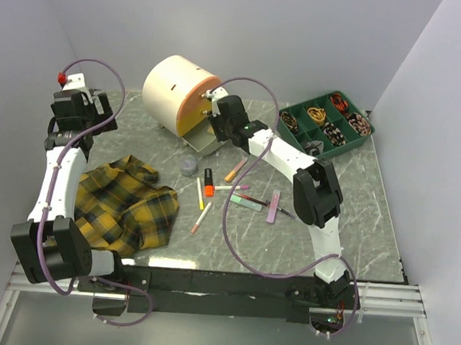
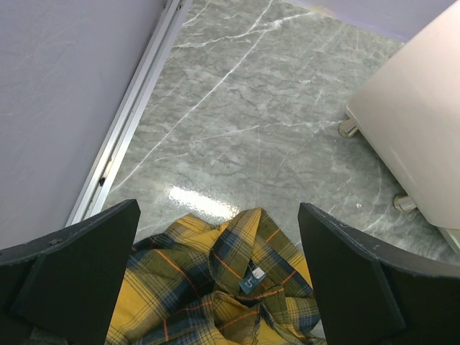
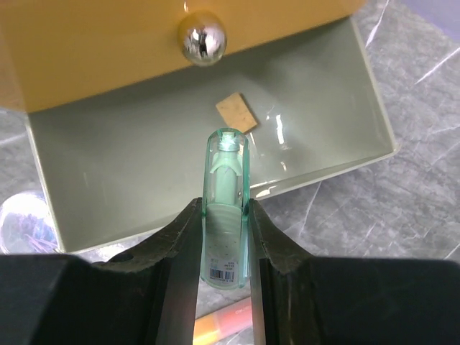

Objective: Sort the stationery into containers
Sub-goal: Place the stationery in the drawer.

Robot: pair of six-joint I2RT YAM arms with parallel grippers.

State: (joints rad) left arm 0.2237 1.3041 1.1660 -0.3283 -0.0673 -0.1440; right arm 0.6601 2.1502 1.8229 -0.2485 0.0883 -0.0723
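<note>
Right gripper (image 3: 224, 215): clamped narrow on a mint highlighter (image 3: 225, 172), gripped low on the barrel with the cap end pointing ahead. In the wrist view the tip sits over the open drawer (image 3: 338, 162) of the cream chest (image 1: 173, 88). A tan block (image 3: 236, 112) is already lying inside. The closed orange drawer front and its chrome knob (image 3: 203, 37) are just above.

Step in hand, as I read it: placing this highlighter into the lower drawer. Next move calls for a small advance or dip so the whole barrel clears the near drawer wall, then spreading the fingers (height above the drawer floor can't be judged from these views).

The clear pot (image 3: 21, 223) sits just beside the drawer's left corner, so keep the wrist off it.

About ten pens and markers (image 1: 237, 195) remain loose on the table (image 1: 371, 208) in front of the chest, so sorting looks early.

Left gripper (image 2: 217, 215): fingers spread wide, holding nothing, hanging over the edge of the plaid cloth (image 2: 223, 287), well apart from the stationery. Green compartment tray (image 1: 353, 142) at far right is not involved.
</note>
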